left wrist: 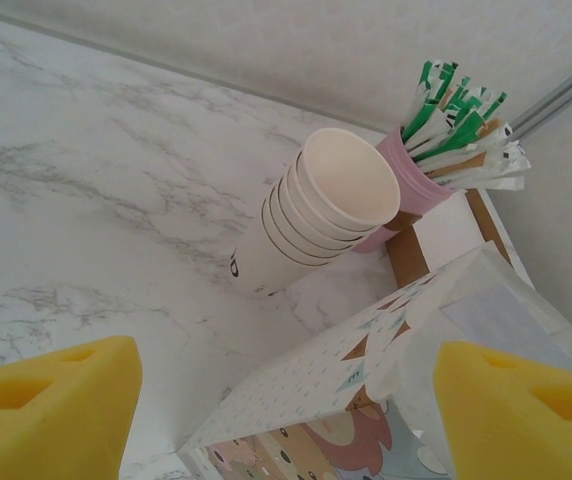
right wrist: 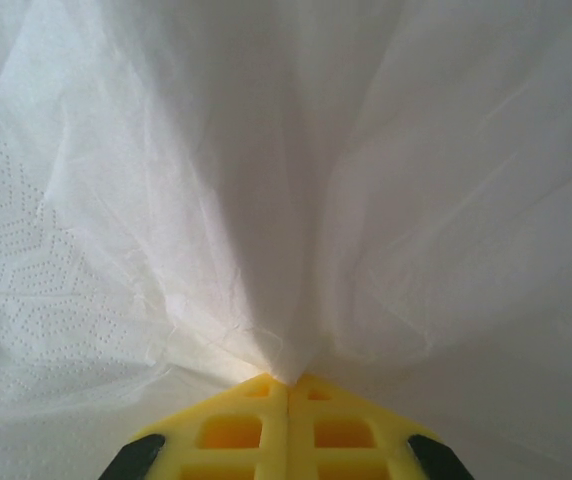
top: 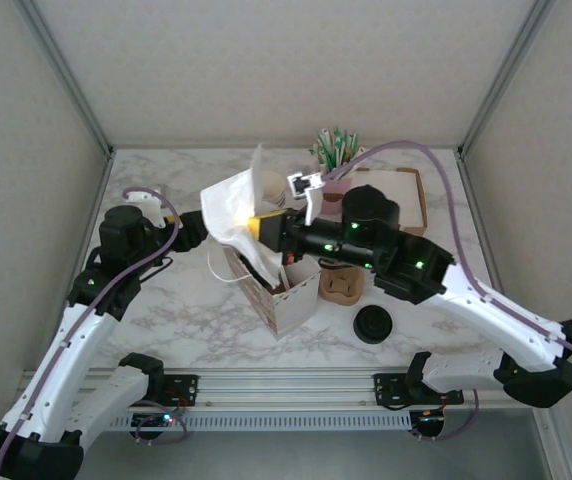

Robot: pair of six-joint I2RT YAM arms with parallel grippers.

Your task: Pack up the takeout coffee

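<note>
My right gripper is shut on a white paper napkin, holding it above the open mouth of a printed paper bag. The left gripper is open at the bag's left side, and nothing is between its yellow fingers. On the table right of the bag lies a round black lid; I cannot tell whether a cup stands under it. No other lidded coffee cup is in sight.
A stack of cream paper cups stands upright behind the bag, beside a pink cup of green-and-white stirrers. A brown-rimmed tray sits at the back right. A brown cardboard piece rests under the right arm.
</note>
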